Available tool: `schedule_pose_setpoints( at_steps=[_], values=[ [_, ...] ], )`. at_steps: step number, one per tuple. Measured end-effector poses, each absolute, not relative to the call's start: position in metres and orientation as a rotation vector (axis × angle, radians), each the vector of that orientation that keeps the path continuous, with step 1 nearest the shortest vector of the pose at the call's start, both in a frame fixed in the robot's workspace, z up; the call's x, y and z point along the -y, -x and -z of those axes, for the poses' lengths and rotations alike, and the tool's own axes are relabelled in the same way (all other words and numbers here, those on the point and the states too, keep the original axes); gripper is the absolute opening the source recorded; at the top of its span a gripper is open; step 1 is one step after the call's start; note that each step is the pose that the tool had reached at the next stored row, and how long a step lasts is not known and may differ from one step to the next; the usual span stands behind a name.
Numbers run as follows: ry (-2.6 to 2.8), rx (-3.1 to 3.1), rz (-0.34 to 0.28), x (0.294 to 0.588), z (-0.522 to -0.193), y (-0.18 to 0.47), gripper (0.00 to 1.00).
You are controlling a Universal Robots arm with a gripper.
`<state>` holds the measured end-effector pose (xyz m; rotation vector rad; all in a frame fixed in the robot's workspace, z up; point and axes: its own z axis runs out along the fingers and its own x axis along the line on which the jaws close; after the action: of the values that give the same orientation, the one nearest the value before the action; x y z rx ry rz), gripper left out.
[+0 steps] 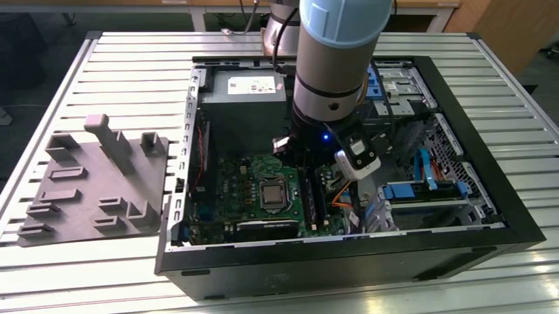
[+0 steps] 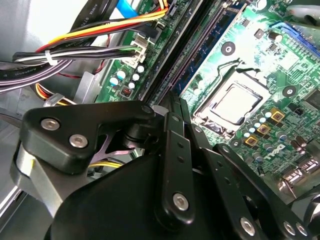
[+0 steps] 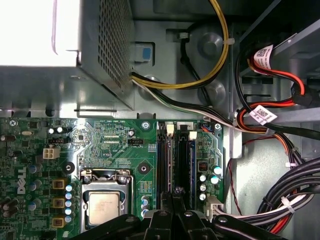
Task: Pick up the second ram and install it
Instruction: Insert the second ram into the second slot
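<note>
hand [image 3: 173, 200] is seen low inside the case [image 1: 489, 216], fingers pinched together on the ram's [image 3: 173, 189] top edge | ram sits directly under the hand, over the slots [image 3: 176, 160] | long axis is lined up along the slots

Thick silver-grey arm [image 1: 336, 59] with a pale blue cap and black band near the wrist. Small blue light, white camera block clipped alongside. Black gripper [image 2: 172, 130] of matte flat links, pinned with shiny silver screws, cable behind.
</note>
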<state>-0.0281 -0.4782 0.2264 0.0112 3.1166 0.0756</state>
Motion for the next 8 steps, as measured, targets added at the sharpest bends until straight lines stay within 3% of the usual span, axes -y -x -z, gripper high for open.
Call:
schedule_pose_setpoints(
  at_steps=[8],
  values=[
    [-0.011, -3.117, -0.076, 0.4783, -0.2250, 0.0281, 0.12]
  ],
)
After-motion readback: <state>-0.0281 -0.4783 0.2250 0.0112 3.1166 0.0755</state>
